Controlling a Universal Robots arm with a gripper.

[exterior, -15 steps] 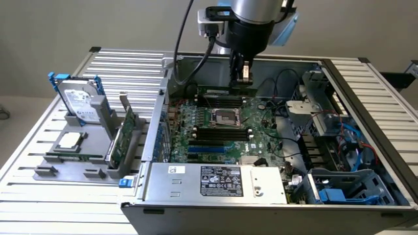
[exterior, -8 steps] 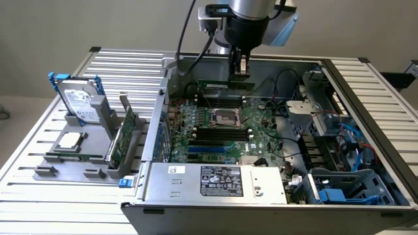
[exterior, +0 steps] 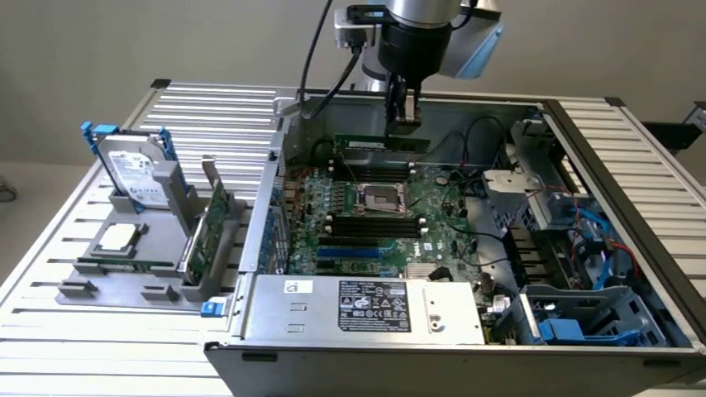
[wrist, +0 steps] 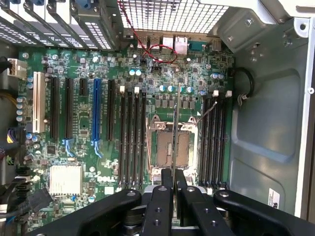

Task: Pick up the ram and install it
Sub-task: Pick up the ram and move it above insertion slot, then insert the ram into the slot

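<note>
The ram (exterior: 381, 143), a narrow green stick, hangs level inside the open computer case (exterior: 617, 157), above the far part of the motherboard (exterior: 369, 240). My gripper (exterior: 404, 122) is shut on its top edge. In the wrist view the gripper (wrist: 174, 173) has its fingers pressed together, and the ram (wrist: 174, 128) shows edge-on as a thin line over the processor socket (wrist: 172, 145). Black memory slots (wrist: 133, 132) lie on one side of the socket and more memory slots (wrist: 214, 132) on the other. The stick is above the board, not touching any slot.
The grey power supply (exterior: 364, 306) closes the case's near side. A drive cage with blue and red cables (exterior: 596, 240) is at the exterior view's right. Outside the case, a grey fixture (exterior: 111, 281) holds a hard drive (exterior: 138, 174), an expansion card (exterior: 210, 227) and a silver processor chip (exterior: 118, 238).
</note>
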